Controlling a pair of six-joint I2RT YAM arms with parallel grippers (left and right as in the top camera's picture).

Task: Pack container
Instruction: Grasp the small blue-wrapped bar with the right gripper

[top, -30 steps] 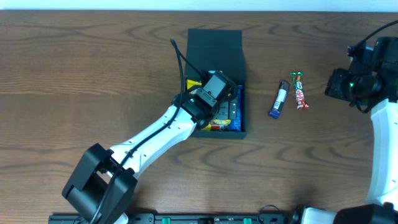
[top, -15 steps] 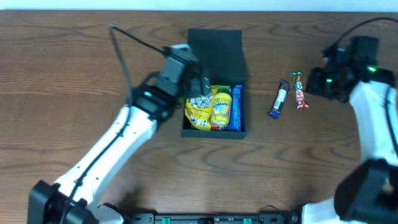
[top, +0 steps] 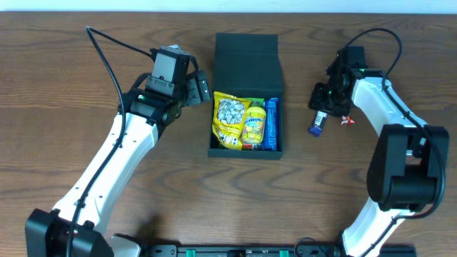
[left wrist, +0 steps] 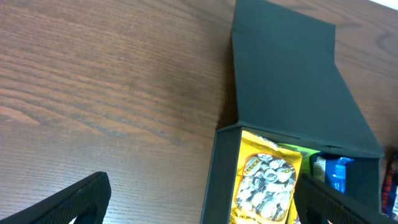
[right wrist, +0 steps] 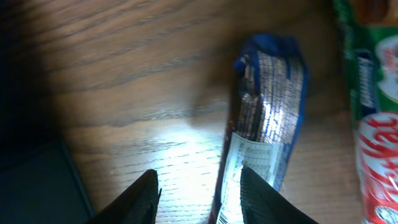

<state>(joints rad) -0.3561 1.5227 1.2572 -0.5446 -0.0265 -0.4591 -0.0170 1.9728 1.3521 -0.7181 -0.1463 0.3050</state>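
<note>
The dark container (top: pixel 246 51) stands mid-table with its flap lid laid back. Inside lie a yellow seed packet (top: pixel 229 121), a yellow Mentos tub and a blue bar (top: pixel 271 123). My left gripper (top: pixel 203 87) is open and empty, just left of the box's upper left corner. In the left wrist view (left wrist: pixel 205 208) it faces the box (left wrist: pixel 283 74) and the seed packet (left wrist: pixel 266 185). My right gripper (top: pixel 323 107) is open, low over a blue-and-silver bar (top: pixel 317 123). In the right wrist view (right wrist: pixel 198 202) its right finger overlaps that bar (right wrist: pixel 268 112).
A red candy packet (top: pixel 348 118) lies just right of the blue-and-silver bar, with a green wrapper end at its top; both show in the right wrist view (right wrist: pixel 379 155). The wooden table (top: pixel 86 164) stretches left and in front of the box.
My left gripper has come up out of the box and moved to its left, uncovering the packet and the tub. My right arm has swung left and down onto the blue-and-silver bar.
</note>
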